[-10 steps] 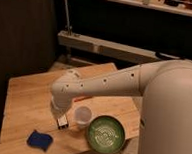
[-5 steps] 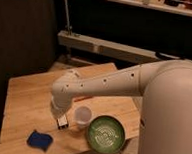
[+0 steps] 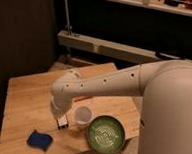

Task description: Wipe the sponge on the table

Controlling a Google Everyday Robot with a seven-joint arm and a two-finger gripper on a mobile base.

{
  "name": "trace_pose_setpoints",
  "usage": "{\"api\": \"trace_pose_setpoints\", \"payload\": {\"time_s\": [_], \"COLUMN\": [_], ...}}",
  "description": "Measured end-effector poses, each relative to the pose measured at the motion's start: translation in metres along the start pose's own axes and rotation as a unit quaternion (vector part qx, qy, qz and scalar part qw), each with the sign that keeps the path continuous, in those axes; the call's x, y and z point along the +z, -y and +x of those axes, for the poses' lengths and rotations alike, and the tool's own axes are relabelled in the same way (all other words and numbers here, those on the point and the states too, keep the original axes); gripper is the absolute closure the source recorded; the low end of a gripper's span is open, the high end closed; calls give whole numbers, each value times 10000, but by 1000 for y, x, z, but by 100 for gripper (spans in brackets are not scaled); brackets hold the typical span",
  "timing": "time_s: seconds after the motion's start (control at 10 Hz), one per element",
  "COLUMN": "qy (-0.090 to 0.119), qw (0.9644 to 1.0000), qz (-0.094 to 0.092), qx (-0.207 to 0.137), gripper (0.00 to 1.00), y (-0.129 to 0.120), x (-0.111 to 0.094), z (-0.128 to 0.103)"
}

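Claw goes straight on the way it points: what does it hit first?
The claw points down beside the white cup. Likely first contact: the small black-and-white box just under it, then the table; depth is unclear. The sponge lies off that line.

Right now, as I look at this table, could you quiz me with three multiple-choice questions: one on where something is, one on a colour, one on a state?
1. The white cup stands:
A) inside the bowl
B) between the gripper and the bowl
C) on the shelf

2. The bowl is:
A) red
B) green
C) yellow

3. The sponge is:
A) lying loose on the table
B) held by the gripper
C) in the cup

Answers:
1 B, the gripper, low over the table, is on one side of the cup and the bowl on the other.
2 B, its inside is green.
3 A, it lies flat, apart from the gripper.
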Motion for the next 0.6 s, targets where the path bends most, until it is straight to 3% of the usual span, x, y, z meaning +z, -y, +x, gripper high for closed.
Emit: {"api": "trace_pose_setpoints", "payload": {"time_s": [0.4,0.6], "qy": [-18,65], "qw": [10000,9998], "qz": [51,168], "qx": [-4,-116], "gripper": [96,99], "y": [2,-4], "x": [-1,-14], "z": [-3,-21]}}
